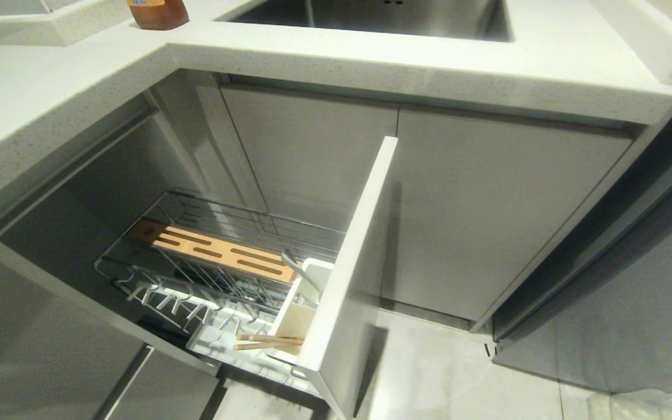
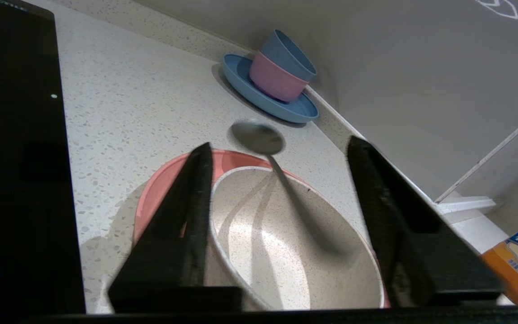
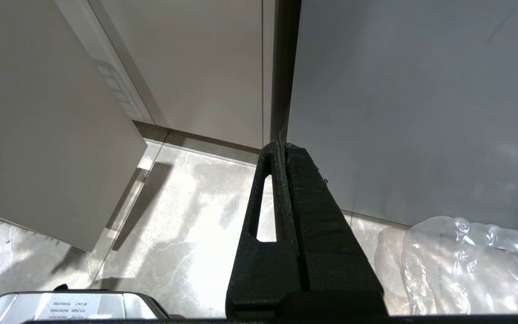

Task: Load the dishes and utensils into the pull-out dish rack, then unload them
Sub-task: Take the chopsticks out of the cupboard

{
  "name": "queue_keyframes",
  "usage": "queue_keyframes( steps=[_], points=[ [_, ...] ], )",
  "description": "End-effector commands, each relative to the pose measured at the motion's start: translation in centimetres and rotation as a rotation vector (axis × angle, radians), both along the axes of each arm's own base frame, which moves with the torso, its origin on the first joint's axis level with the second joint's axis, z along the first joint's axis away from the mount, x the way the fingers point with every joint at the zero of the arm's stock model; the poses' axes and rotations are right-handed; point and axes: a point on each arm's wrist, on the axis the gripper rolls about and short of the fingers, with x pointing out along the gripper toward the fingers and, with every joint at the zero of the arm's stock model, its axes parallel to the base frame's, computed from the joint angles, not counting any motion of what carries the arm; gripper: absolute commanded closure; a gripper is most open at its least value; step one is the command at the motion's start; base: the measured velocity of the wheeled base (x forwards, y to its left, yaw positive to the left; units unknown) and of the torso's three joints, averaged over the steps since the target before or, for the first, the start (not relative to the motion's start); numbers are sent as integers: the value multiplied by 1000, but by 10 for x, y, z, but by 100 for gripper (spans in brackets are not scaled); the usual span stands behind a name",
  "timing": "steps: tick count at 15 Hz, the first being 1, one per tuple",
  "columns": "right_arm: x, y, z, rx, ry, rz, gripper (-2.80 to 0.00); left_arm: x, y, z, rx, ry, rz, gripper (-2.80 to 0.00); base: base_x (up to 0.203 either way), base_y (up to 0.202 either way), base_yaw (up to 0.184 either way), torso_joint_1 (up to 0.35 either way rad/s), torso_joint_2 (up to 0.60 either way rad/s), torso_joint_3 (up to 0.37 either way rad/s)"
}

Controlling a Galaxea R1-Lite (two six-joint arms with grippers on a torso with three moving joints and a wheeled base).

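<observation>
The left gripper (image 2: 277, 198) is observed with jaws spread wide and empty above the cream bowl (image 2: 295, 252), where a metal spoon (image 2: 281, 180) rests, on the pink plate (image 2: 160, 189) (countertop). Chopsticks (image 1: 269, 342) lie in the pulled-out dish rack (image 1: 219, 274). Unloading is judged underway; retrieval of the chopsticks is indicated next

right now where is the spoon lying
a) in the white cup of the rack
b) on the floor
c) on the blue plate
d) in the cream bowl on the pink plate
d, the left wrist view shows the spoon resting in the cream bowl, which sits on the pink plate on the counter.
</observation>
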Motion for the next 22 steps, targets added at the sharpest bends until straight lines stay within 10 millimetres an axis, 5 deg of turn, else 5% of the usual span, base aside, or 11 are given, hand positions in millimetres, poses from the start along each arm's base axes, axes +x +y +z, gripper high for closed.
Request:
queue_keyframes(
  steps=[1,9,10,17,22],
  points=[
    [0,0,0,0,0,-1,0,-1,-2,1,6,-7,-2,-280,0,0,0,0,0,0],
    [0,0,0,0,1,0,0,-20,-33,23,116,-66,1,-280,0,0,0,0,0,0],
    [0,0,0,0,0,-1,0,-24,-40,28,140,-78,1,0,0,0,0,0,0,0],
    [0,0,0,0,1,0,0,-52,-91,81,260,-144,-41,0,0,0,0,0,0,0],
    [0,0,0,0,1,-1,0,-79,-141,124,233,-83,-313,0,0,0,0,0,0,0]
  ],
)
